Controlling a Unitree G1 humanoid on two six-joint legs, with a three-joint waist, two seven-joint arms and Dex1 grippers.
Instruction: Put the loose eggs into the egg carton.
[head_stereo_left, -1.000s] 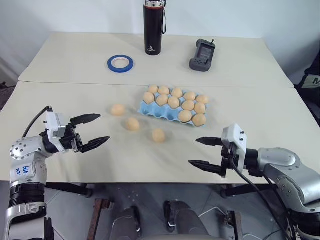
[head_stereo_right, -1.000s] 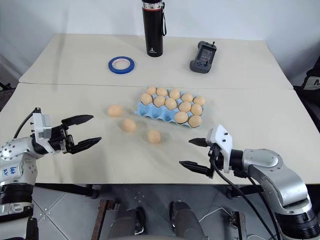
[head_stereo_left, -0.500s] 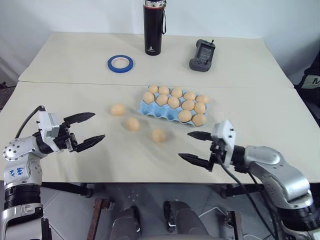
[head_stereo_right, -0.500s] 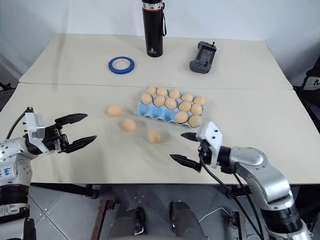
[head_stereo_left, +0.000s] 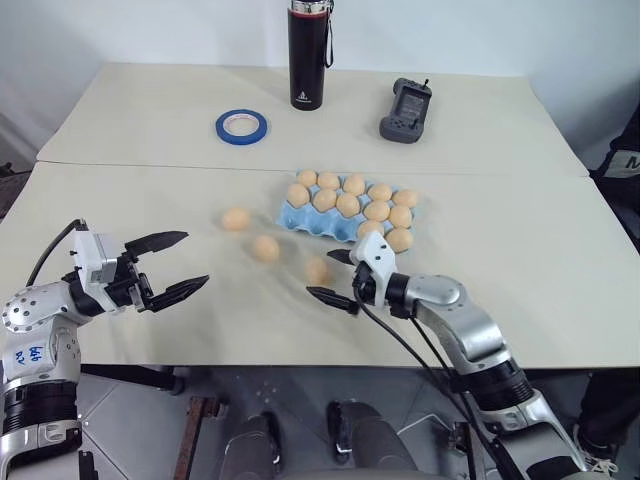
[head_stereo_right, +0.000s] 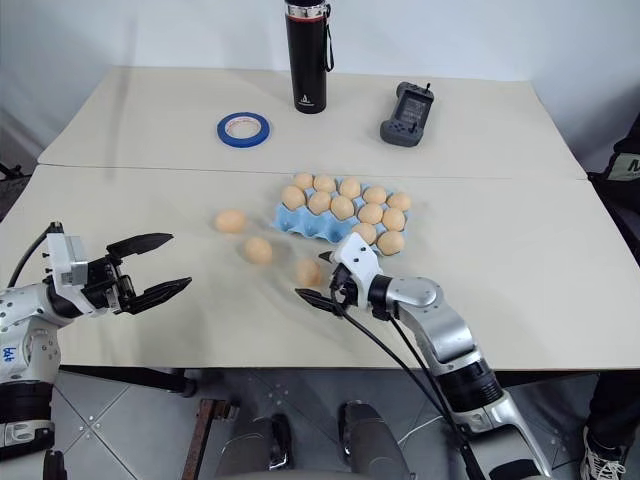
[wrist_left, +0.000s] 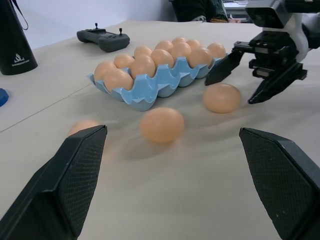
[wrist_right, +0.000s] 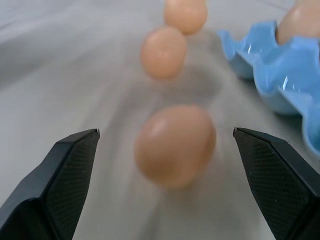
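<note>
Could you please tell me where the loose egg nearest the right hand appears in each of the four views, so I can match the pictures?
Left eye view: the egg lies just before the open right hand.
Right eye view: the egg lies near the carton's front edge.
Left wrist view: the egg sits by the right hand.
Right wrist view: the egg lies centred, ahead of the fingers.
Shared landmark: the egg carton.
</note>
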